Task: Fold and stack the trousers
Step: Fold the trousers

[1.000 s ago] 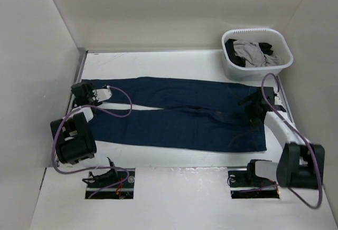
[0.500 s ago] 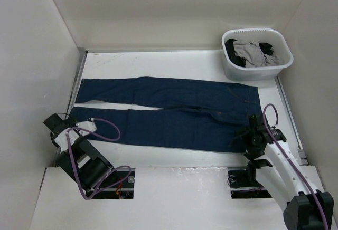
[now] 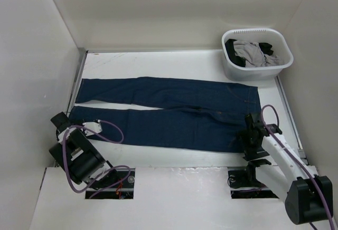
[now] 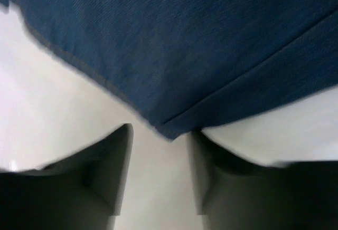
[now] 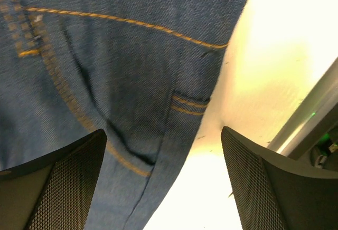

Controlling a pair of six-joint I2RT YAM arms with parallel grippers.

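The trousers (image 3: 169, 111) are lying flat on the white tabletop (image 3: 158, 64), waist pointing right, both legs running left side by side with a thin gap between them at the cuffs. Dark navy denim, orange stitching.

I am holding my left end effector (image 4: 161, 151) low at the cuff of the near leg, fingers (image 4: 113, 153) spread apart. The hem corner is sitting just at the mouth of the gap. I cannot tell if either finger is touching the cloth.

I am holding my right end effector (image 5: 161, 161) over the near waist corner, fingers spread wide. A pocket seam and the denim edge are showing between them, with bare tabletop beside. Nothing is being pinched.

A white basket (image 3: 257, 31) is sitting at the far right corner, close beside the trousers, holding a light grey garment (image 3: 251, 50) and a black garment (image 3: 232, 48).
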